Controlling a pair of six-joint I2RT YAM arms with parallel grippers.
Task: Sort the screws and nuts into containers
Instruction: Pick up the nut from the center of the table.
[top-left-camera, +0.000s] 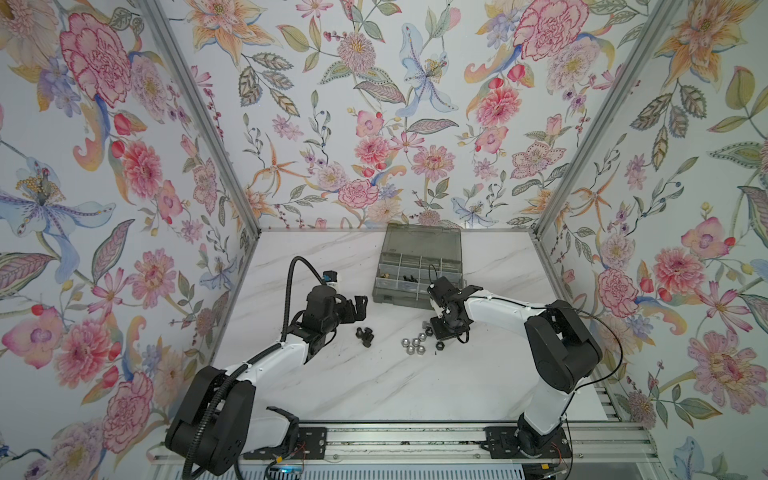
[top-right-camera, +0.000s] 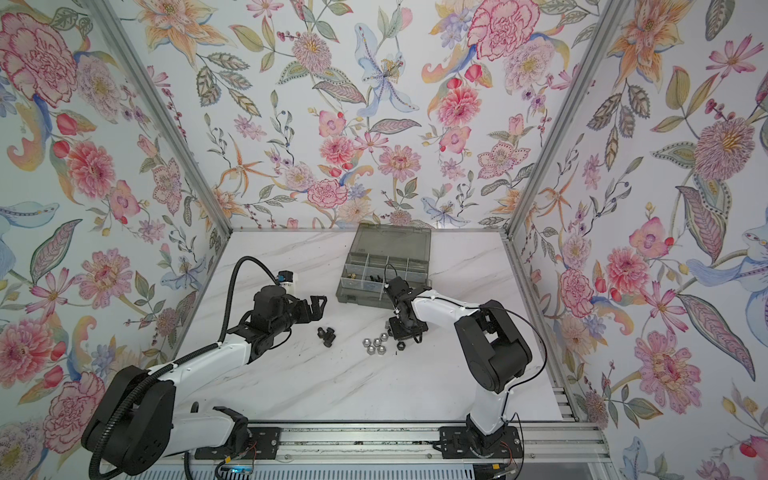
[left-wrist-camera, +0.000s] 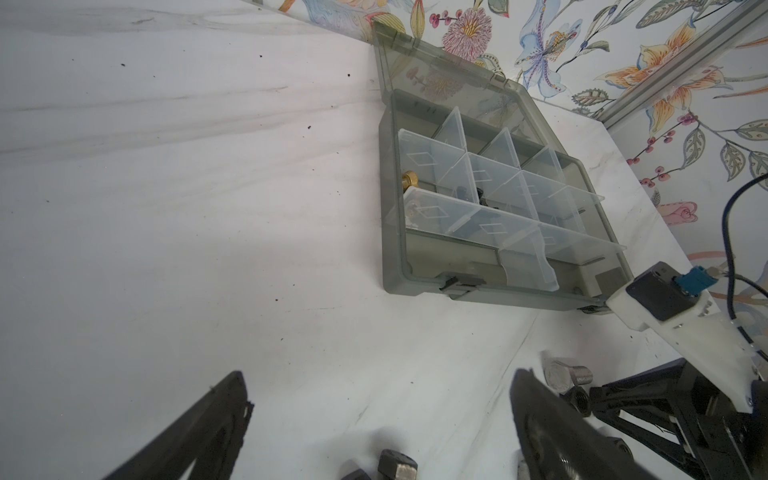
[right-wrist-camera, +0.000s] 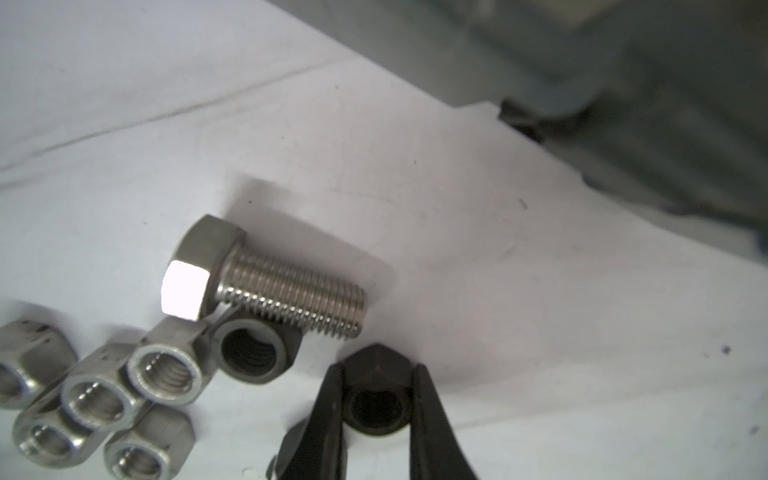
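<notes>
Because the right gripper (right-wrist-camera: 376, 369) hugs the flat sides of the small black six-sided metal nut (right-wrist-camera: 376, 401) with two thin black fingers on the smooth white table (right-wrist-camera: 498, 270), just beside the shiny silver bolt (right-wrist-camera: 286, 286) with bumpy threads, it should squeeze firmly and lift straight up so the slippery nut cannot pop out. The left gripper (left-wrist-camera: 380, 374) is wide open, holding nothing.

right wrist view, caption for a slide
Right gripper pinches a black nut beside a silver bolt and loose silver nuts.
</notes>
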